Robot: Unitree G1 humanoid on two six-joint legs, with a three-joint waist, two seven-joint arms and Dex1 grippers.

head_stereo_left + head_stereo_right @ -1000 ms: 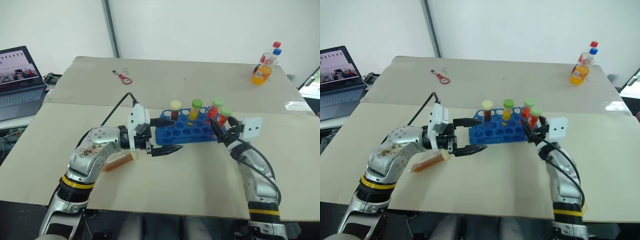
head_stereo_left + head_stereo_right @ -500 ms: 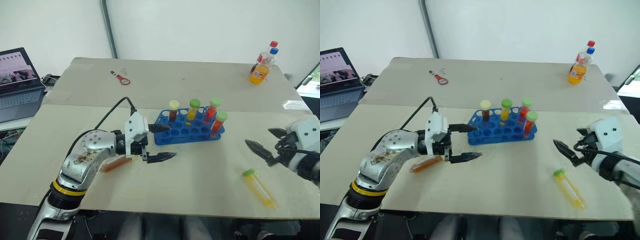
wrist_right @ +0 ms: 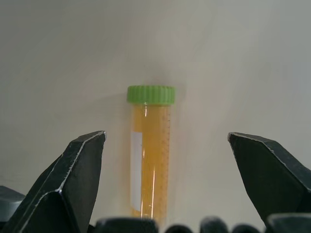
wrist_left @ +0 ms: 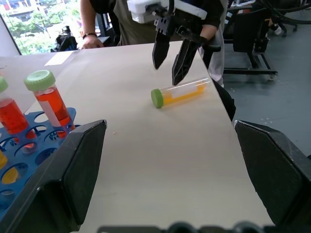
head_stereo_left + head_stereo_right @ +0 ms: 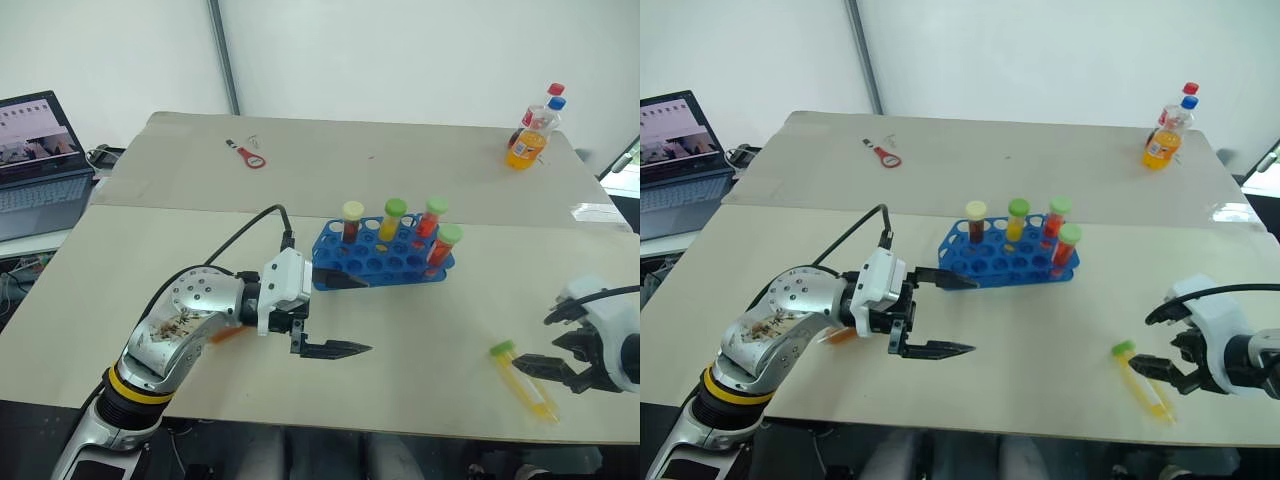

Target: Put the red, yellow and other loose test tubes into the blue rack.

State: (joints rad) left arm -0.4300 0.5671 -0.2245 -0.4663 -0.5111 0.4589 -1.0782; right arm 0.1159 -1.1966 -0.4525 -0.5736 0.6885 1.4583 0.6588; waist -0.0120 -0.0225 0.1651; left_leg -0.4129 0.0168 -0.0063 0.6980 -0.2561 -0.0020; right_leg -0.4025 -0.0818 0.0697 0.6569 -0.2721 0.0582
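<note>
One blue rack (image 5: pixel 385 262) on the surface (image 5: pixel 420 330), and four capped tubes standing in it: one yellow-capped (image 5: pixel 351 220), three green-capped (image 5: pixel 392 217). Two loose tubes lying flat: a yellow-filled one with a green cap (image 5: pixel 522 380) and an orange one (image 5: pixel 226 333) half hidden behind the left arm. Two drink bottles (image 5: pixel 530 135) at the far corner. One laptop (image 5: pixel 35 165). One small red-handled tool (image 5: pixel 246 155).

A scuffed silver metal left arm (image 5: pixel 180 325) is wearing a yellow-and-black band, a black cable is looping to its white wrist block, and black pointed fingers are tipping each tool (image 5: pixel 340 315).
</note>
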